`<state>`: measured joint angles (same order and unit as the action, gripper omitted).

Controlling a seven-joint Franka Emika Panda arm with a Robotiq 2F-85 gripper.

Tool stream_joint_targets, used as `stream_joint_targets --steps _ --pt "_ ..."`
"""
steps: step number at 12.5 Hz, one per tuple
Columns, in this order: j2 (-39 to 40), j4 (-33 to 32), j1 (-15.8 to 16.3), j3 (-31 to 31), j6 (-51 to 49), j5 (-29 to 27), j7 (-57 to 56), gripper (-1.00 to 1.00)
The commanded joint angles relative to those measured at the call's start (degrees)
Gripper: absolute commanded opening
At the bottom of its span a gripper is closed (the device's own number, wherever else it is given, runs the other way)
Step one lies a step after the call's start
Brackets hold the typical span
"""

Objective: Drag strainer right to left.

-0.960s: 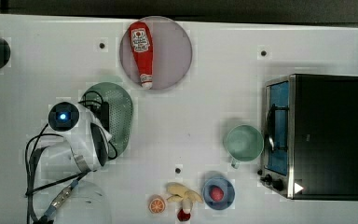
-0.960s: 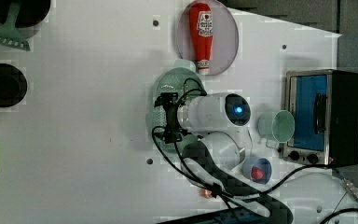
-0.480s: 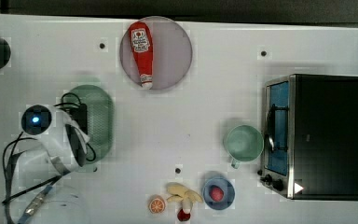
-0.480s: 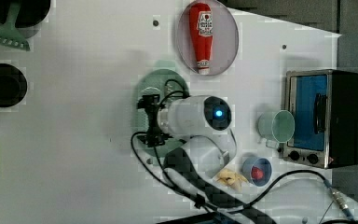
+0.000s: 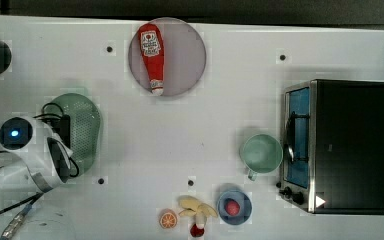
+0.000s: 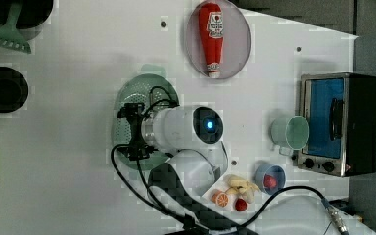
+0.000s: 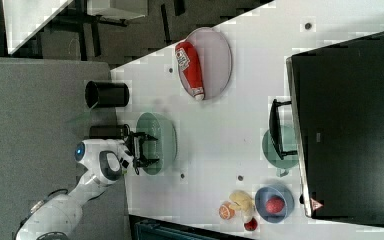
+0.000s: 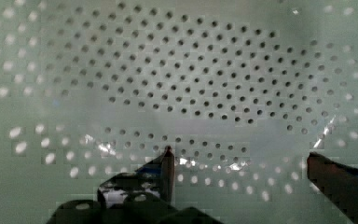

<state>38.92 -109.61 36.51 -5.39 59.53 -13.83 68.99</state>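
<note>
A white robot arm reaches down into a pale green oblong perforated plastic strainer lying near the top view's left edge of a white tabletop, well apart from the other kitchen items. The arm's black gripper sits inside the basket, its jaws spread wide and grasping nothing; in the wrist view, one dark fingertip stands against the holed inner wall while the other finger is far off to the side, with the dotted floor of the strainer beyond them. In the left view the gripper hangs over the middle of the strainer, black cables looping around it. In the right view the strainer lies just beside the gripper at the table's edge, near a black cylindrical container.

Toward the top view's upper middle, a red ketchup bottle lies on a round grey plate. Toward the top view's right, a round mint-green cup with a small handle stands just beside a black and silver toaster oven with a blue-tinted door. Near the top view's lower edge, a small blue bowl holds a red fruit, next to a peeled toy banana and an orange slice.
</note>
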Motion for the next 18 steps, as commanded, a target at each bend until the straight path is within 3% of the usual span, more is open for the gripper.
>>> stream_joint_targets --steps 1,5,9,15,18 --pt "1.35 2.06 0.83 -0.21 -0.08 -0.51 3.63 1.0" --pt "0.78 2.92 1.09 0.65 -0.99 -0.2 1.99 1.0" --pt "-8.39 2.54 0.91 4.35 -10.89 0.28 -12.74 1.0" --pt "-28.76 2.95 -0.06 20.89 -26.89 1.3 -35.33 1.0" --pt "-37.71 2.98 -0.71 31.14 -36.93 7.69 -51.45 1.0"
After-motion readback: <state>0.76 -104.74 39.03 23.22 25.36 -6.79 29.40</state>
